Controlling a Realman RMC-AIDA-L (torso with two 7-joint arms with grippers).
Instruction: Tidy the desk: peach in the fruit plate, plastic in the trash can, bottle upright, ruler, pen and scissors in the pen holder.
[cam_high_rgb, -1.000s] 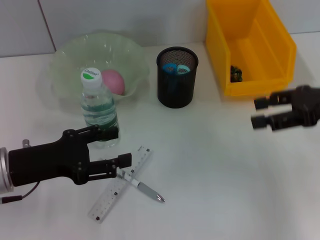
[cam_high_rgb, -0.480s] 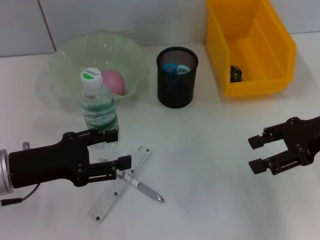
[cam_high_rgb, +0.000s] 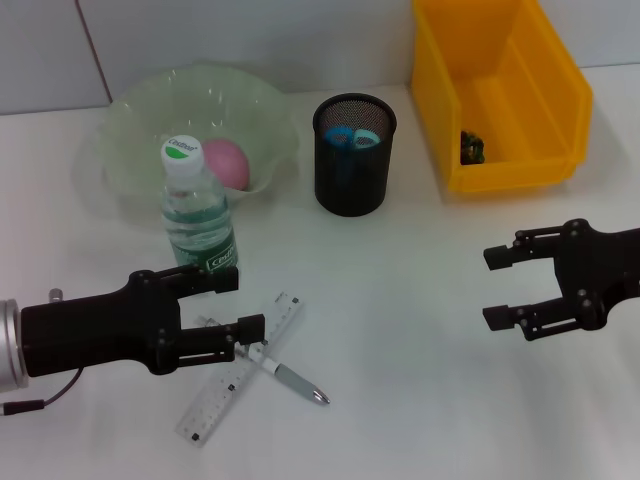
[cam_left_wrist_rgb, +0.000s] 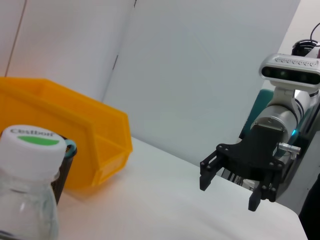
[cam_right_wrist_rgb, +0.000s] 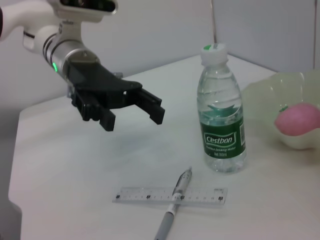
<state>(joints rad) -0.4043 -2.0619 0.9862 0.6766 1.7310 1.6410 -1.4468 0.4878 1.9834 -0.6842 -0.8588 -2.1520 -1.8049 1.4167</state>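
The water bottle (cam_high_rgb: 198, 215) stands upright in front of the pale green fruit plate (cam_high_rgb: 140, 110), which holds the pink peach (cam_high_rgb: 225, 162). The clear ruler (cam_high_rgb: 225, 385) and the pen (cam_high_rgb: 288, 378) lie crossed on the table, just in front of the bottle. My left gripper (cam_high_rgb: 238, 303) is open and empty, raised beside the bottle and well above the table. My right gripper (cam_high_rgb: 495, 287) is open and empty over bare table at the right. The black mesh pen holder (cam_high_rgb: 354, 160) holds blue-handled scissors (cam_high_rgb: 350, 137). The right wrist view shows the bottle (cam_right_wrist_rgb: 222, 125), ruler (cam_right_wrist_rgb: 150, 195), pen (cam_right_wrist_rgb: 175, 202) and left gripper (cam_right_wrist_rgb: 135, 115).
The yellow bin (cam_high_rgb: 555, 90) stands at the back right with a small dark object (cam_high_rgb: 471, 147) inside. The white table's back edge meets a wall behind the plate and bin. In the left wrist view the bottle cap (cam_left_wrist_rgb: 32, 145) is close and the right gripper (cam_left_wrist_rgb: 235, 175) farther off.
My right gripper has come away from the yellow bin, forward and slightly left, and stays open. My left gripper has moved slightly down, beside the bottle.
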